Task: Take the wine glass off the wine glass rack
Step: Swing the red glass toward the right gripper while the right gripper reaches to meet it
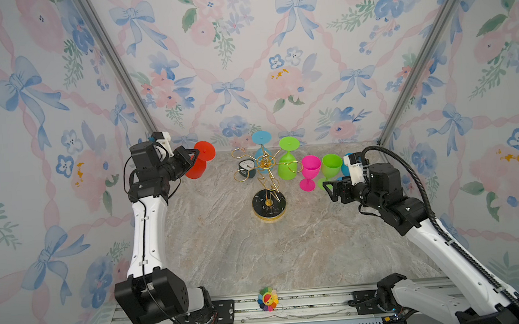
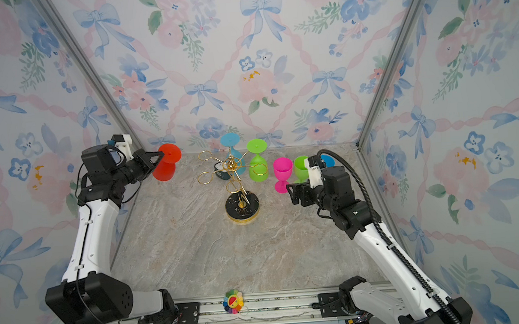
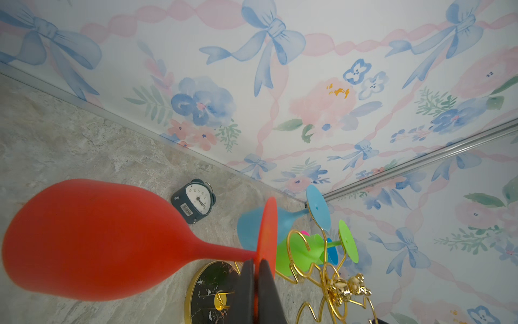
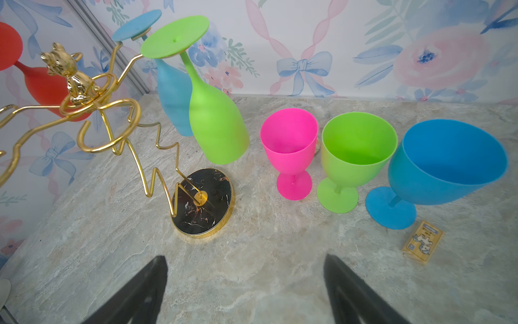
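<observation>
Left fingers point(image 3: 266, 289) are clamped on the thin stem of the red wine glass point(image 1: 197, 169), next to its flat round foot. The glass hangs inverted with its long axis near vertical and the bowl below the grip, well clear to the left of the wine glass rack point(image 1: 262, 204), above the worktop point(image 1: 227, 249). Right fingers point(image 4: 134, 294) stand wide apart and empty, near the pink glass point(image 1: 310, 168). Glass: matte, opaque, smooth. Rack: gold wire, black marbled base. Probable next step: lower and release

A dark alarm clock point(image 3: 194, 200), a yellow box point(image 4: 423, 246) and a rainbow flower point(image 1: 268, 299) sit well apart
</observation>
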Robot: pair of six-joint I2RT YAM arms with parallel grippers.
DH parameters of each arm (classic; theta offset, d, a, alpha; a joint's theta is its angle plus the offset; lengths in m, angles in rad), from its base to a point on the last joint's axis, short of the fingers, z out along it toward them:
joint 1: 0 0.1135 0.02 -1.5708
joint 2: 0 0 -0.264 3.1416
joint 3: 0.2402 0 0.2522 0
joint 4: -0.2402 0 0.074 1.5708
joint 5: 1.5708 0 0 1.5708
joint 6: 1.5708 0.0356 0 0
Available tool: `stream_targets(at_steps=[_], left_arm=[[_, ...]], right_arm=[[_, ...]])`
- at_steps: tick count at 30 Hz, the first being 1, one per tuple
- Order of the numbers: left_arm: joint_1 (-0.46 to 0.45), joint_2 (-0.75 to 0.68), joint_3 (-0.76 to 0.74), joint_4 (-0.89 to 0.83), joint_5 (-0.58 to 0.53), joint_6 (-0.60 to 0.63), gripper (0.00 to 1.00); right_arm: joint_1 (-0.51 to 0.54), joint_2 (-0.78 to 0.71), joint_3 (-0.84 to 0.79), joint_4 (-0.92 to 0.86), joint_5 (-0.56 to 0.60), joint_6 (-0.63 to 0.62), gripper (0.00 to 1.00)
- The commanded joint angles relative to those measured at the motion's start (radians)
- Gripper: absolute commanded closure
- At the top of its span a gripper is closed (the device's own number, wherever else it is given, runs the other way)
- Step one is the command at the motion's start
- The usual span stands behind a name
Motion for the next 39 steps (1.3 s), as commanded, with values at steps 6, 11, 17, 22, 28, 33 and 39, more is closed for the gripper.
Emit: stream_targets(at_steps=[6,11,17,22,28,33,39], left_arm=[[-0.009,-0.208,-0.197,-0.08,0.043,0.112,1.0],[-0.079,-0.304,-0.252,-0.171,0.08,0.135,1.0],[-0.258,-0.37,-0.318,-0.248,0.084,0.183,1.0],[-0.354,-0.405,-0.364,-0.282,0.098,0.209,1.0],[-0.426,-0.415,-0.373,-0.321,0.099,0.237,1.0],[-0.55,-0.41,-0.352,-0.32,0.112,0.24,1.0],[-0.767,-0.402,-0.299,-0.319,0.039,0.254,1.0]], right_arm=[[0.016,0.019,-0.02,0.058,-0.012,0.039,0.11],[0.017,0.036,-0.013,0.074,-0.002,0.054,0.11],[0.017,0.069,0.008,0.083,0.01,0.081,0.11],[0.016,0.087,0.024,0.075,0.027,0.101,0.11],[0.015,0.09,0.028,0.084,0.024,0.126,0.11],[0.016,0.088,0.03,0.054,0.029,0.127,0.1],[0.014,0.109,0.051,0.0,0.008,0.133,0.1]])
